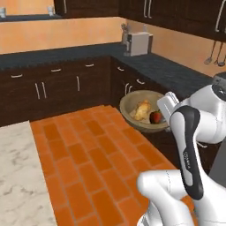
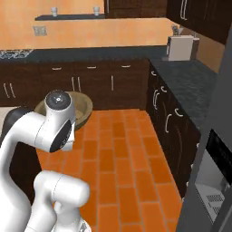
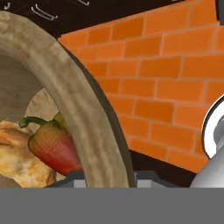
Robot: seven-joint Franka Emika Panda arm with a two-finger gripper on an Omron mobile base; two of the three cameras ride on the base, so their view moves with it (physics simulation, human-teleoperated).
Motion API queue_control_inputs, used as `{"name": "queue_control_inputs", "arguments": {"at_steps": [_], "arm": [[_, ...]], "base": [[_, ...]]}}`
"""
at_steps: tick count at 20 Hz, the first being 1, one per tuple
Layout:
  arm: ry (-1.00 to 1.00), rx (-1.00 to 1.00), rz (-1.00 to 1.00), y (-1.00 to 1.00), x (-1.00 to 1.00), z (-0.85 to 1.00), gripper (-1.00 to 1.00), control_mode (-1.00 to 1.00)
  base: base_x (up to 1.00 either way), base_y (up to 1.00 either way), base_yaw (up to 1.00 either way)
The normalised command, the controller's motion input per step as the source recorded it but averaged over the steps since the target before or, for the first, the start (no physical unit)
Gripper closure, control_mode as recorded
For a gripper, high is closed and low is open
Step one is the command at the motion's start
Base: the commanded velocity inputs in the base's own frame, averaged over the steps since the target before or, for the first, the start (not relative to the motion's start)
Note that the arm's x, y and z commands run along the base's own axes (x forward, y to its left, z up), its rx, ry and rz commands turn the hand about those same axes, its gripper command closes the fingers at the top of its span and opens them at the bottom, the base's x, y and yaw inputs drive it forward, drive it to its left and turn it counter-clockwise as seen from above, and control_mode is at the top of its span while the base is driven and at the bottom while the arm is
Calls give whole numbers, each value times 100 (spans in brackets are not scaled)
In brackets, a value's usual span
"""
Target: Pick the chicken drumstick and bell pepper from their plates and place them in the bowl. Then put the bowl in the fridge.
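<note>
- Above the orange brick floor point(image 1: 84, 150), the brown wooden bowl point(image 1: 132, 115) hangs in the air, well off the ground, in front of the dark lower cabinets point(image 1: 53, 86).
- In the left base view the gripper point(image 1: 167, 107) meets the bowl at its right rim, the white hand pressed against the wood; the fingertips are hidden there, yet the raised bowl and the rim running down between the finger bases in the hand view show the gripper clamped on that rim.
- Inside the bowl lie the chicken drumstick point(image 1: 142, 110) and the bell pepper point(image 1: 155, 117), touching each other, the pepper nearer the gripper.
- In the hand view the pepper's green stem curls over the drumstick.
- The fridge point(image 2: 213, 172) stands at the right edge of the right base view, its grey door with the dark dispenser panel facing the floor.
- A dark counter point(image 1: 167, 70) carries a pale appliance point(image 1: 137, 43) in the corner.
</note>
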Motion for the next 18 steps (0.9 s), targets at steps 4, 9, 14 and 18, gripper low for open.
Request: {"name": "queue_control_inputs", "arguments": {"at_steps": [4, 9, 14, 18], "arm": [[0, 0, 0, 0, 0, 0, 100, 100], [0, 0, 0, 0, 0, 0, 100, 100], [0, 0, 0, 0, 0, 0, 100, 100], [0, 0, 0, 0, 0, 0, 100, 100]], "base": [[64, -9, -71], [49, 0, -77], [18, -3, -83], [17, 0, -74]]}}
